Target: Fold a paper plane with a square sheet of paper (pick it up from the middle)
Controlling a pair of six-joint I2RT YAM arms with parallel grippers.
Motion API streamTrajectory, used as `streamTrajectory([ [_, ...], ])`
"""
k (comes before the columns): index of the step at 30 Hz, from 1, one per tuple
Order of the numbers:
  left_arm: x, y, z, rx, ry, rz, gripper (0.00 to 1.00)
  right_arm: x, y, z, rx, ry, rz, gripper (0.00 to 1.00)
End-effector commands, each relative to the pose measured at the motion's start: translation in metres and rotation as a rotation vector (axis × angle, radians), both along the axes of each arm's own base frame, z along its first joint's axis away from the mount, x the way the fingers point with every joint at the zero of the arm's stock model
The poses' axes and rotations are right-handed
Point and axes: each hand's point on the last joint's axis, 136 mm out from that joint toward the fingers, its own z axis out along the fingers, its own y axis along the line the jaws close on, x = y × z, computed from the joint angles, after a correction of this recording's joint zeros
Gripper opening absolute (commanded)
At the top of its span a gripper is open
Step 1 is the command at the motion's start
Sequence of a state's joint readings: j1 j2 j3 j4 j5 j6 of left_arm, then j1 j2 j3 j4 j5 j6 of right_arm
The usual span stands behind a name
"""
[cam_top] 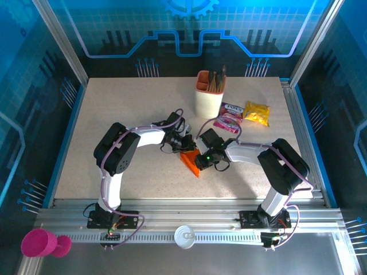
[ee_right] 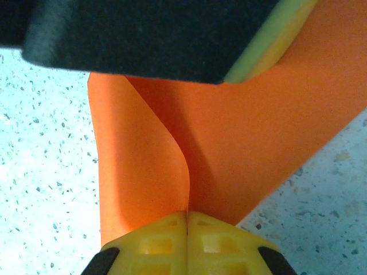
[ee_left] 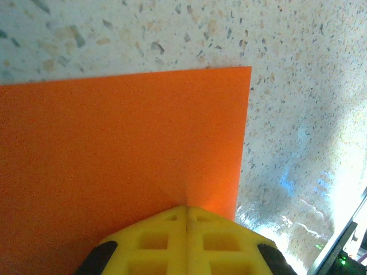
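My left claw [cam_top: 184, 142] and right claw [cam_top: 202, 160] crowd the middle of the surface [cam_top: 114, 109] with the raised orange paper [cam_top: 189, 160] between them, so neither can cross there. Just behind stands the pen cup [cam_top: 208, 94], with a pink packet [cam_top: 229, 121] and a yellow packet [cam_top: 256, 113] to its right. The far left side and the near strip between my arms lie open.

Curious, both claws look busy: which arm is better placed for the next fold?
Probably the right: the right gripper pinches a curled flap of the orange paper, while the left gripper grips a flat part.
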State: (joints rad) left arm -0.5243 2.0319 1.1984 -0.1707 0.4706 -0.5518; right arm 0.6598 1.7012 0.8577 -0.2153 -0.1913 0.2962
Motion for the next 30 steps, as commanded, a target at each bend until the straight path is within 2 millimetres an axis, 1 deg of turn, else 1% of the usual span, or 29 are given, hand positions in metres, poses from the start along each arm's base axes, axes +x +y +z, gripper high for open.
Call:
streamTrajectory([
  [1,-0.015,0.016,-0.022,0.093,0.065,0.032,0.00,-0.001,-0.004,-0.002,-0.006,0.023,-0.018,0.00],
  [10,-0.018,0.017,-0.025,0.097,0.069,0.031,0.00,0.005,-0.002,0.009,0.015,0.006,-0.026,0.00],
  [17,-0.019,0.018,-0.028,0.099,0.075,0.030,0.00,0.007,-0.002,0.008,0.025,0.013,-0.033,0.00],
  [18,-0.019,0.018,-0.028,0.098,0.075,0.030,0.00,0.014,0.004,0.016,0.042,-0.008,-0.033,0.00],
  [22,-0.019,0.018,-0.027,0.095,0.072,0.030,0.00,0.015,0.005,0.017,0.055,-0.010,-0.038,0.00],
  [27,-0.011,0.015,-0.019,0.085,0.054,0.037,0.00,0.010,0.004,0.004,0.043,0.022,-0.034,0.00],
  [28,-0.009,0.014,-0.016,0.081,0.048,0.038,0.00,0.004,-0.001,-0.005,0.030,0.045,-0.035,0.00],
  [30,-0.006,0.011,-0.012,0.072,0.045,0.041,0.00,0.001,-0.004,-0.011,0.019,0.055,-0.040,0.00],
])
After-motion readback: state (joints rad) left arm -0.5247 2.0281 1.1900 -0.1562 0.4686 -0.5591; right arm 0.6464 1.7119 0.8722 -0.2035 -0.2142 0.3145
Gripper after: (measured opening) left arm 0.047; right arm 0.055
